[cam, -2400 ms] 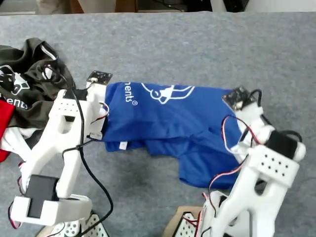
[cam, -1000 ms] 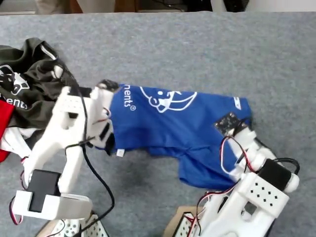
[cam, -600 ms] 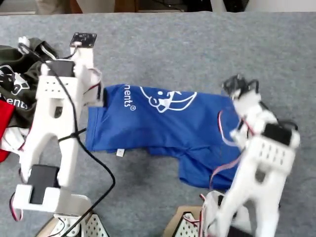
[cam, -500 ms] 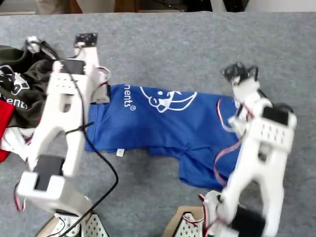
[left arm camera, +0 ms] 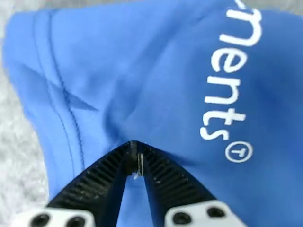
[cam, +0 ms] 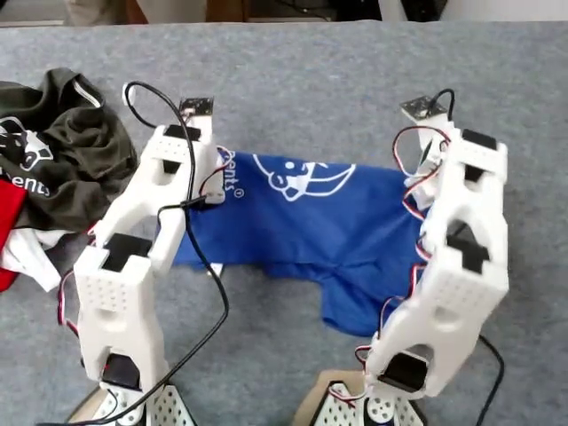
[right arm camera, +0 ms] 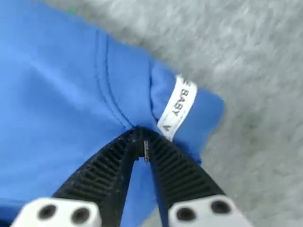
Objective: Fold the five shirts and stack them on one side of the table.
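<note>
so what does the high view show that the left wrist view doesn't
High view alone: the left arm and right arm, and a pile of dark shirt, red cloth and white cloth.
Left wrist view alone: the left gripper shut on a pinch of blue cloth by the hem seam.
Both: the grey table, the blue shirt and its white lettering.

Wrinkled blue fabric shirt [cam: 302,231] carrying white lettering [left arm camera: 225,80] ending in circled sign [left arm camera: 239,152]; small white woven tag [right arm camera: 176,109] showing dark letters; crumpled dark olive shirt [cam: 71,146] bearing white print [cam: 27,185].
</note>
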